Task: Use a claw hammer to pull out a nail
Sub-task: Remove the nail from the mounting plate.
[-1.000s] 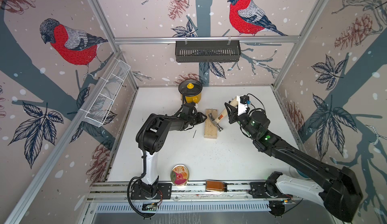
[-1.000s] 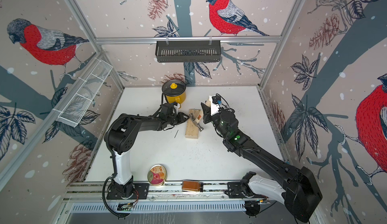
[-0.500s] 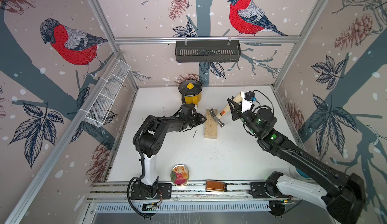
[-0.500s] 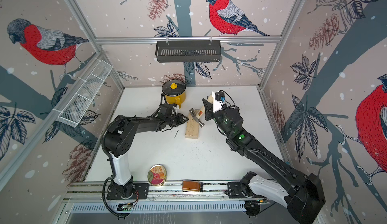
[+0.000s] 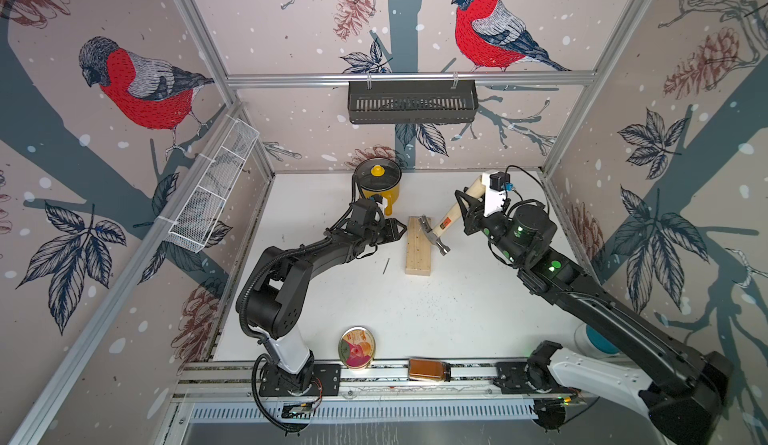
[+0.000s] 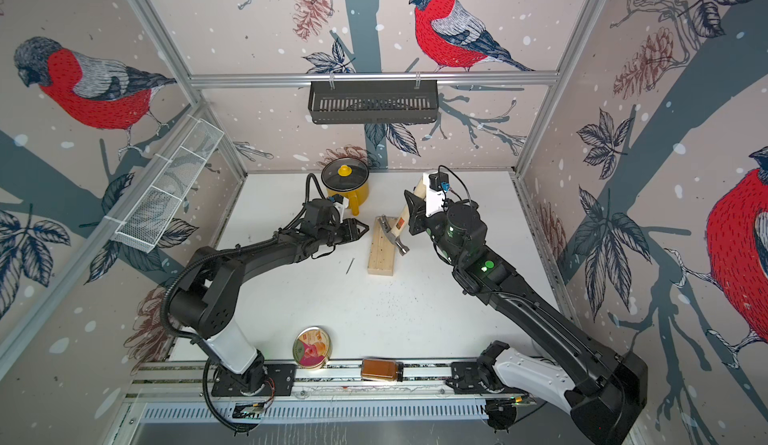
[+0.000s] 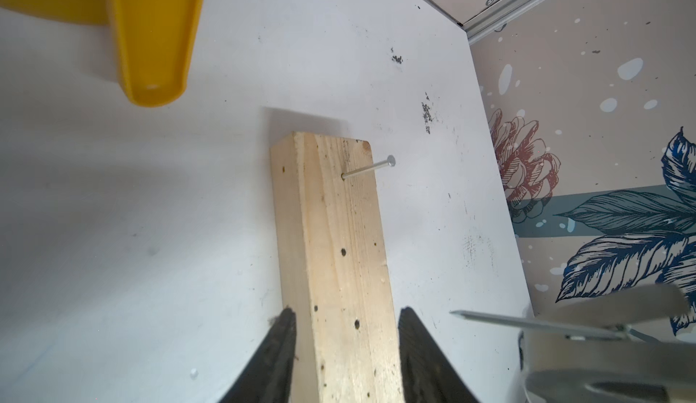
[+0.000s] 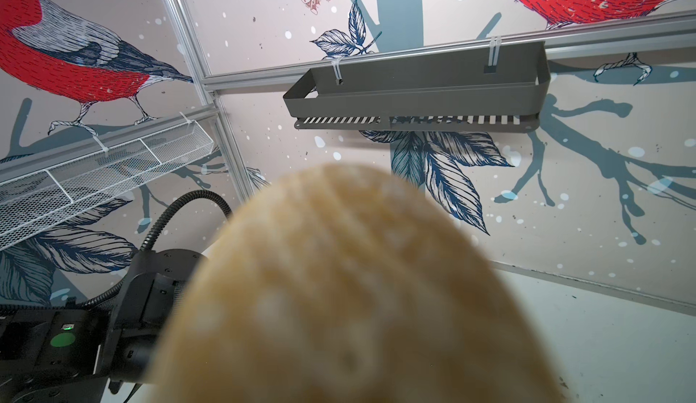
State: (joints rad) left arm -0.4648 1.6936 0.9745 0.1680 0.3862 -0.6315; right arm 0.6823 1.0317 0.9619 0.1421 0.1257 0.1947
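One table [image 5: 415, 318] carries the things. There are two robot arms, the left arm [image 5: 291, 264] and the right arm [image 5: 582, 293], each with one pincer, so two in all: the left pincer [image 5: 397, 229] and the right pincer [image 5: 468, 208]. There is one claw hammer [image 5: 445, 223] and one wooden block [image 5: 417, 256]. Three nails show: one standing nail [image 7: 367, 167] in the block, one loose nail [image 5: 386, 266] lying on the table, and one blurred nail [image 7: 527, 320] at the hammer's head. There is one yellow pot [image 5: 392, 193] with one lid [image 5: 376, 170], one round tin [image 5: 356, 347] and one jar [image 5: 428, 370]. On the walls hang two racks: one black shelf [image 5: 411, 102] and one white mesh basket [image 5: 212, 193].
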